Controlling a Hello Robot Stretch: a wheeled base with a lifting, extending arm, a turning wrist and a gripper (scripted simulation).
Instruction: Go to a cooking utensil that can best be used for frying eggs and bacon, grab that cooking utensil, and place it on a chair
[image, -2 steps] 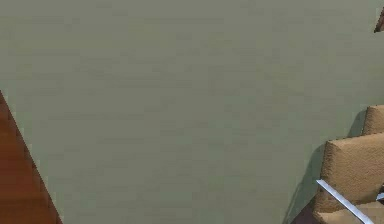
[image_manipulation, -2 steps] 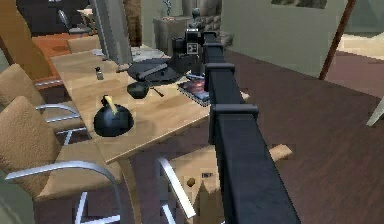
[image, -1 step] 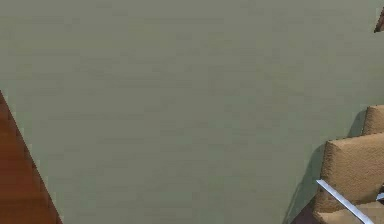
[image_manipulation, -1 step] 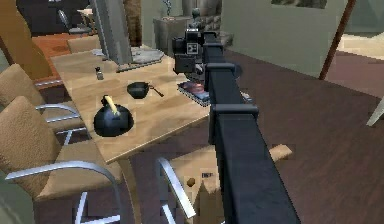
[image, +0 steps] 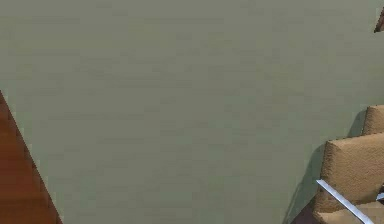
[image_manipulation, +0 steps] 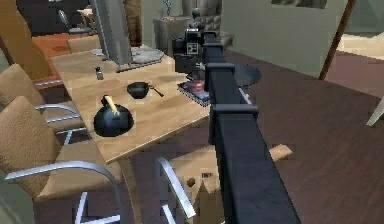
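Note:
In the arm side view a wooden table (image_manipulation: 150, 125) carries a small black pan-like dish with a short handle (image_manipulation: 140, 90) near its middle. A bigger round black pot with a yellowish stick in it (image_manipulation: 113, 121) stands nearer the front edge. My arm rises from the bottom edge, and the gripper (image_manipulation: 189, 46) sits over the table's far right part, with objects behind it, so I cannot tell whether it holds anything. Tan chairs with metal frames stand at the left (image_manipulation: 45, 140), and another (image_manipulation: 205, 185) at the bottom beside the arm.
A book (image_manipulation: 193, 90) lies at the table's right edge, and a tall grey object (image_manipulation: 112, 35) with a plate stands at its far end. Dark wood floor (image_manipulation: 320, 130) spreads to the right. The forward view faces a grey-green wall (image: 180, 100) with a tan chair (image: 355, 170) at lower right.

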